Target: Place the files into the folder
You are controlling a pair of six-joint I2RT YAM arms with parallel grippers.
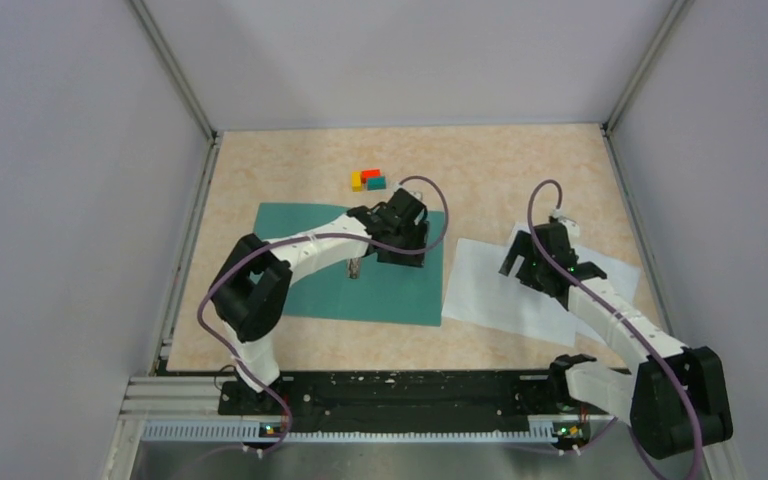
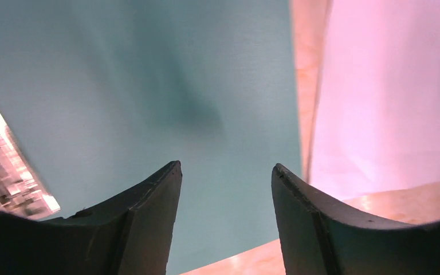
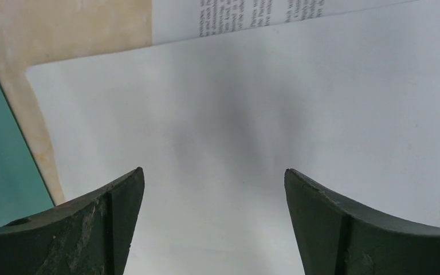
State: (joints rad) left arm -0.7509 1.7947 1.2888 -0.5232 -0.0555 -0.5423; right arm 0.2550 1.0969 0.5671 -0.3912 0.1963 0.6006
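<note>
Paper was what I saw under my right pincer (image 3: 213, 172): the thin white rectangular sheets of the files (image 3: 263, 114) lay flat on the beige speckled table (image 1: 520, 170), in its right half and closer to the near edge than to the far one. The sheets were a little fanned, and in the right wrist view a sheet with lines of small printed text showed from under a blank one. My right pincer's fingers stood wide apart above the blank sheet, with nothing between them; I could not tell if the tips touched the paper.

The thin flat teal-green folder (image 1: 380, 295) lay to the left of the files, mostly in the left half of the table. Its right edge was just beside the left edge of the sheets, with a narrow strip of table between. No sheet lay on it.

My left pincer (image 2: 226, 166) was over the right part of the folder, fingers apart and gripping nothing. A small shiny metal clip (image 1: 355, 268) sat on the folder, just left of this pincer.

Three small blocks, yellow, red and teal (image 1: 368, 180), stood together beyond the far edge of the folder.
</note>
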